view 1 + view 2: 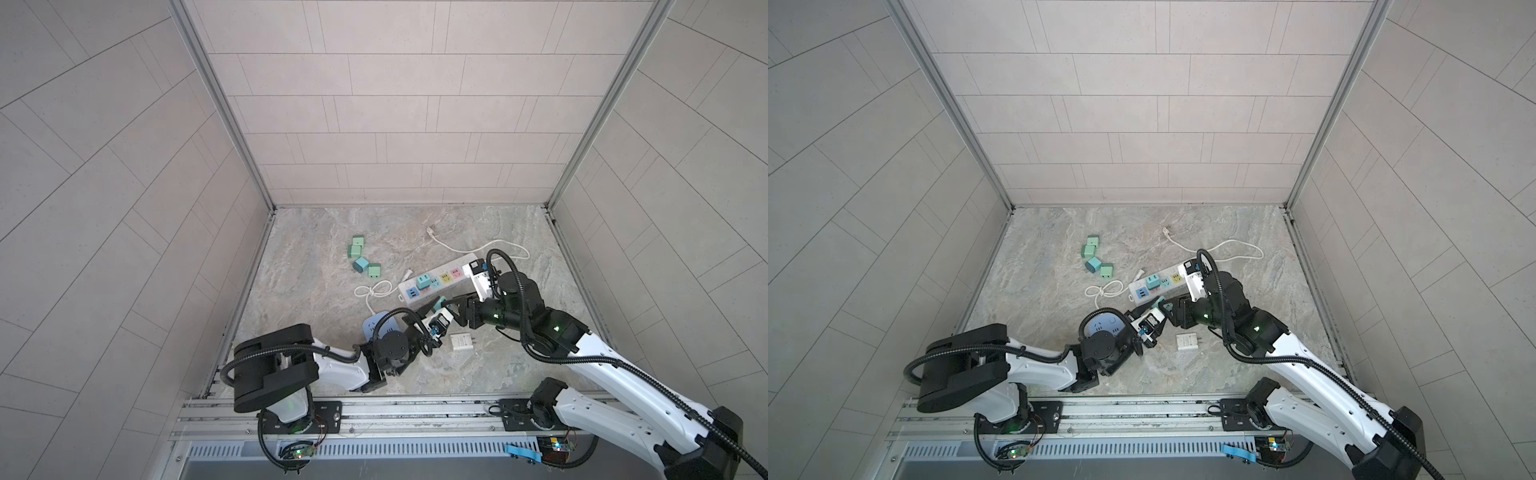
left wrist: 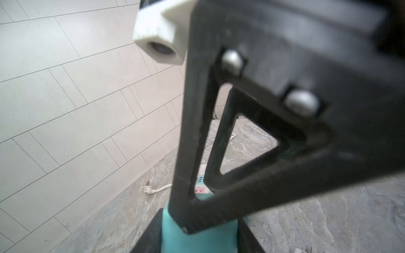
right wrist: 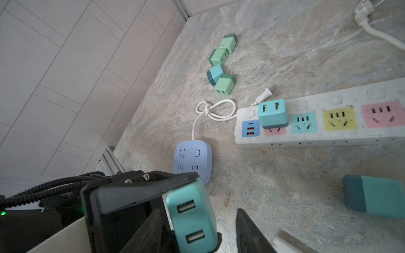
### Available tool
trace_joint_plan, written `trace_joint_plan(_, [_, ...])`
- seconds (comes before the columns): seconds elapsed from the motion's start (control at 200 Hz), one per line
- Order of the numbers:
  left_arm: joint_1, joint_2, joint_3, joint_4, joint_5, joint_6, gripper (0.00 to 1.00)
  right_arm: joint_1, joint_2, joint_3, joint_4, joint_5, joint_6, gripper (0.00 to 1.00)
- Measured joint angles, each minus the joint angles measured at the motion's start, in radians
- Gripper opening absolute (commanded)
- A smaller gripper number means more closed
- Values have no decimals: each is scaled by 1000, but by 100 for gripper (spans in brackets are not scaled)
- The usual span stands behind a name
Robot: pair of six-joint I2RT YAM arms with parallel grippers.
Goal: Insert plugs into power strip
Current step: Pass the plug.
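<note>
A teal plug (image 3: 192, 214) with two USB ports is held off the floor by my left gripper (image 2: 199, 236), which is shut on it; in both top views it sits in front of the white power strip (image 1: 440, 278) (image 1: 1173, 279). My right gripper (image 3: 200, 230) is open around the same plug (image 1: 439, 303), with a gap showing beside one finger (image 3: 247, 230). Another teal plug (image 3: 272, 114) sits in the strip (image 3: 328, 131). Several loose green and teal plugs (image 1: 361, 259) (image 3: 221, 65) lie at the back left. One teal plug (image 3: 377, 197) lies on its side nearby. The white charger (image 1: 460, 343) lies in front.
A small blue power strip (image 3: 192, 157) (image 1: 376, 326) with a knotted white cord (image 3: 215, 109) lies by the left arm. The long strip's white cord (image 1: 461, 249) loops behind it. Tiled walls close in the stone floor on three sides.
</note>
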Motion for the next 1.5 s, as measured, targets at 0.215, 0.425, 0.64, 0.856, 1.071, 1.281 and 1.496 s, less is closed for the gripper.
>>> trace_joint_plan(0.215, [1, -16, 0, -27, 15, 0, 26, 5, 49, 5, -4, -32, -33, 47])
trace_joint_plan(0.425, [2, -21, 0, -61, 37, -19, 26, 13, 67, 14, -11, -51, -72, 26])
trace_joint_plan(0.64, [2, -31, 0, -71, 35, -19, 76, 17, 69, 23, -21, -48, -84, 8])
trace_joint_plan(0.856, [1, -117, 0, -126, 31, -19, 92, 21, 117, 130, -128, 25, -103, 0])
trace_joint_plan(1.071, [63, -402, -48, -246, 39, -99, 97, 19, 132, 262, -166, 151, -332, 0])
trace_joint_plan(1.281, [233, -745, 13, -729, -22, -375, 99, 20, 265, 389, -269, 87, -795, 0])
trace_joint_plan(1.496, [252, -937, 79, -1151, -9, -612, 100, -35, 487, 571, -520, -3, -1293, 0])
